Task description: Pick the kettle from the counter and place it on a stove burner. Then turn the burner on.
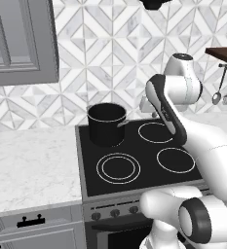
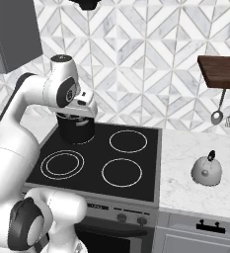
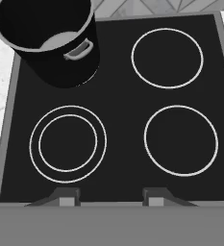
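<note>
The jaws stand partly open with nothing between them, their two dark finger tips rising at the bottom of the hand view, high above the black glass cooktop. The cooktop carries four white ring marks: three single circles and one double ring at the front left. None of the discs glows. One big black pot sits at the back left corner, with one grey handle showing on its side. The front right single circle is the stove burner, bare. One kettle, small and pale with a dark knob and handle, stands upright on the white marble worktop to the right of the stove, well apart from the jaws. Three utensils hang under a brown shelf. Several knobs line the stove front.
</note>
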